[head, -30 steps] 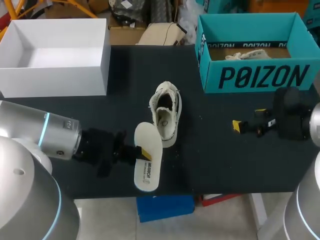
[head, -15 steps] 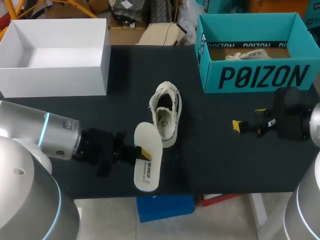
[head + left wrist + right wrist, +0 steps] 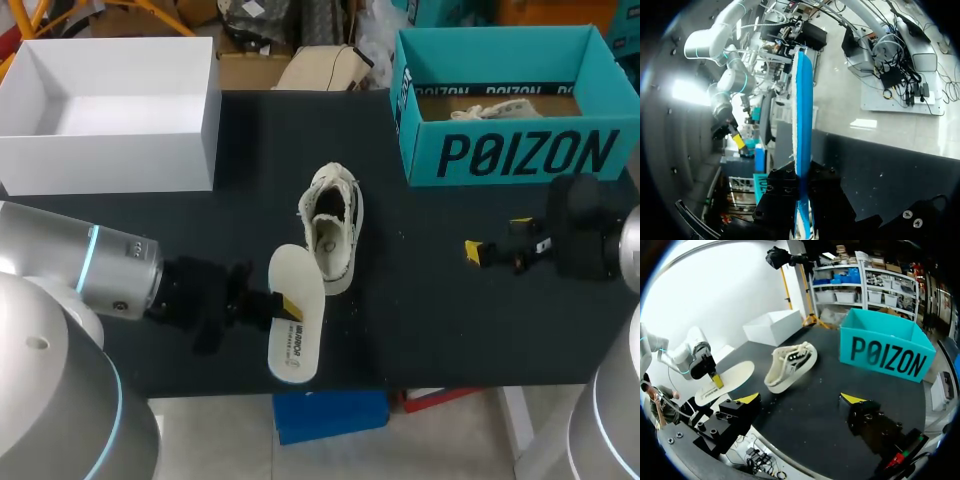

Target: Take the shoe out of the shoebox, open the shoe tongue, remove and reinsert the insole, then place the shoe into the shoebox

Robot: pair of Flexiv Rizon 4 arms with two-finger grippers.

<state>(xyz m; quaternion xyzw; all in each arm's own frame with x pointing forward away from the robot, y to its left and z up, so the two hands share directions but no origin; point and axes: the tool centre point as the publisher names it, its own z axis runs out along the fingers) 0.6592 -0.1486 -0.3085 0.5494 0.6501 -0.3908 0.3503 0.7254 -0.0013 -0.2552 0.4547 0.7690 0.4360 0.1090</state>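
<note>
One insole (image 3: pixel 296 335) gripped in left pincer (image 3: pixel 286 304) by table (image 3: pixel 430 330) edge | right pincer (image 3: pixel 497 240) spread, well apart from shoe (image 3: pixel 333 225)

The shoe (image 3: pixel 333 228) lies in the middle of the tabletop (image 3: pixel 430 320) and blocks the straight line between the two arms. Just beside its near end, the insole (image 3: pixel 295 312), pinched in the left jaws, reaches almost to the tabletop's front edge and closes that side. To the shoe's right, a broad bare stretch runs to the right jaws, which stand spread apart above it. At the back, the white box (image 3: pixel 110 110) walls off the left corner and the teal shoebox (image 3: pixel 510 150) the right. A bare lane between them reaches the far edge. Both boxes are open from above.
</note>
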